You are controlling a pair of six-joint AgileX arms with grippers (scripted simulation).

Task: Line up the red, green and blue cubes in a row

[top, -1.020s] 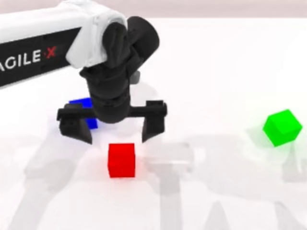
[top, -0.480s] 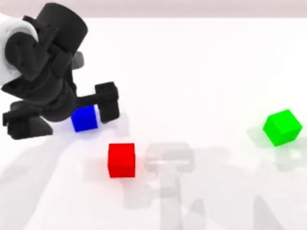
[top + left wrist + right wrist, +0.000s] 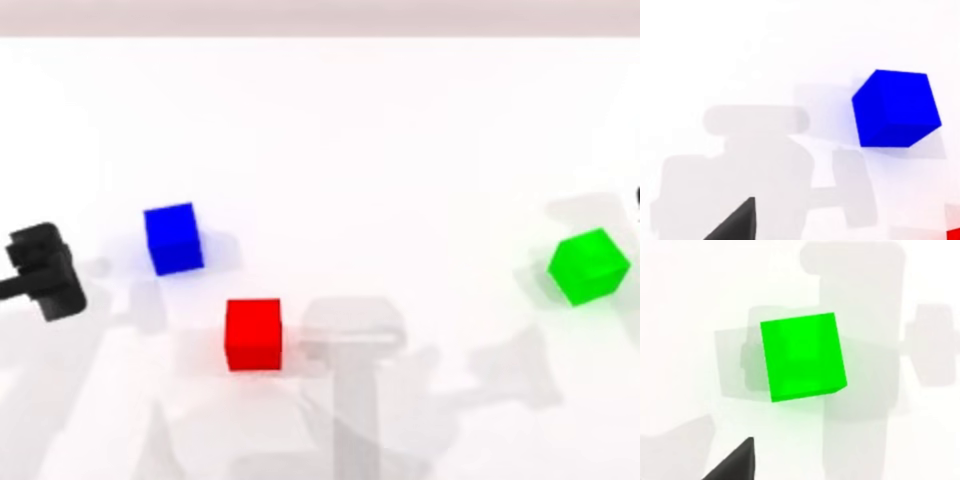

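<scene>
The blue cube (image 3: 173, 238) sits left of centre on the white table, and it shows close up in the left wrist view (image 3: 895, 109). The red cube (image 3: 252, 334) lies in front of it and slightly to the right; only a corner (image 3: 954, 234) reaches the left wrist view. The green cube (image 3: 588, 265) rests far right, slightly turned, and fills the middle of the right wrist view (image 3: 802, 356). My left gripper (image 3: 14, 288) is at the table's left edge, open and empty, with one finger (image 3: 45, 272) in sight. My right gripper (image 3: 637, 200) barely shows at the right edge, hanging open over the green cube.
Grey arm shadows fall across the white table (image 3: 400, 150), which bears only the three cubes. A wide gap separates the red cube from the green one.
My left arm has swung away to the left, off the blue cube and almost out of the top view. The cubes have not moved. A dark sliver of the right arm appears at the right edge.
</scene>
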